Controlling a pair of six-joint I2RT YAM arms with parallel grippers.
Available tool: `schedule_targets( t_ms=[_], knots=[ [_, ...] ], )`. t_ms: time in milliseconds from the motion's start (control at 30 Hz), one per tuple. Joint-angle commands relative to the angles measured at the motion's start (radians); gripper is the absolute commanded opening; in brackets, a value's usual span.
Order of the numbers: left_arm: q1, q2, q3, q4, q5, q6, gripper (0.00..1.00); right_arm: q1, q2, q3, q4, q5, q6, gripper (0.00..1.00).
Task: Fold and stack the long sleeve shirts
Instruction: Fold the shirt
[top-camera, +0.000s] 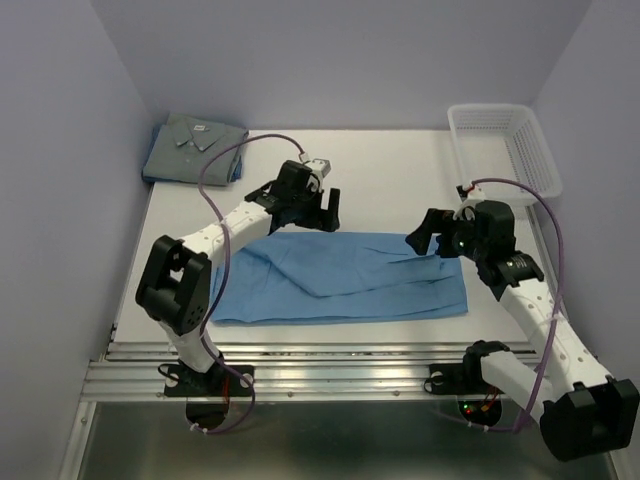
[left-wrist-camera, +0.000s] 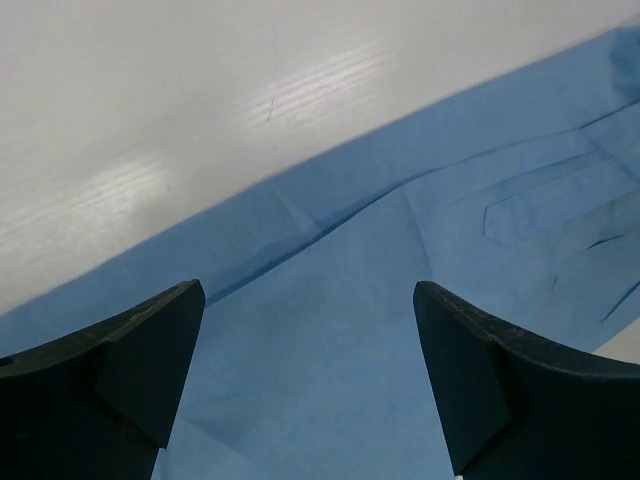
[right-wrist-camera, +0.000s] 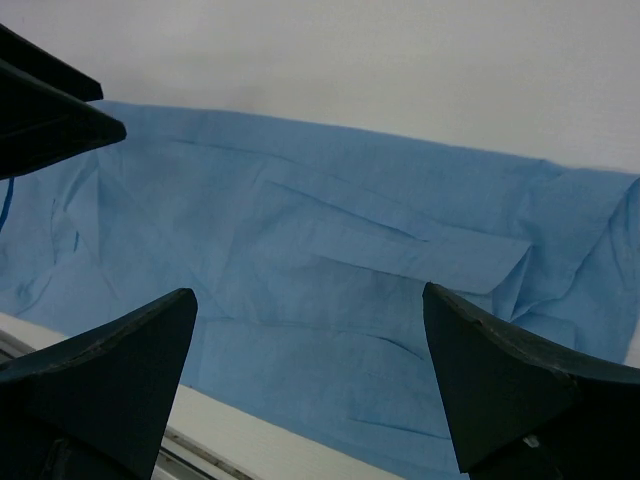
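Observation:
The light sky-blue long sleeve shirt (top-camera: 340, 275) lies flat across the middle of the table, folded into a long band with its sleeve laid over it. The grey-blue shirt (top-camera: 195, 148) sits folded at the back left corner, collar up. My left gripper (top-camera: 322, 214) hovers open over the blue shirt's far edge, nothing between its fingers (left-wrist-camera: 130, 370); blue cloth (left-wrist-camera: 330, 370) fills the gap below. At the shirt's right end my right gripper (top-camera: 428, 241) is open too, and its wrist view looks along the blue shirt (right-wrist-camera: 350, 250) past empty fingers (right-wrist-camera: 500, 380).
A white mesh basket (top-camera: 505, 150) stands at the back right. Bare white table (top-camera: 400, 170) lies behind the blue shirt. The table's front rail (top-camera: 330, 360) runs close to the shirt's near edge. Walls close in on the left, the right and the back.

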Motion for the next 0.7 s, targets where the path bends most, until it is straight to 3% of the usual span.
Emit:
schedule_targets(
  t_ms=[0,333,667],
  knots=[
    [-0.022,0.027,-0.047,-0.005,-0.001,-0.095,0.99,0.003,0.061,-0.013,0.099,-0.118,0.018,1.00],
    [0.064,-0.071,-0.251,0.077,0.010,-0.188,0.99,0.069,0.306,-0.085,0.251,-0.153,0.047,1.00],
    [0.156,-0.199,-0.389,-0.010,-0.114,-0.266,0.99,0.087,0.517,-0.048,0.297,-0.100,0.041,1.00]
  ],
)
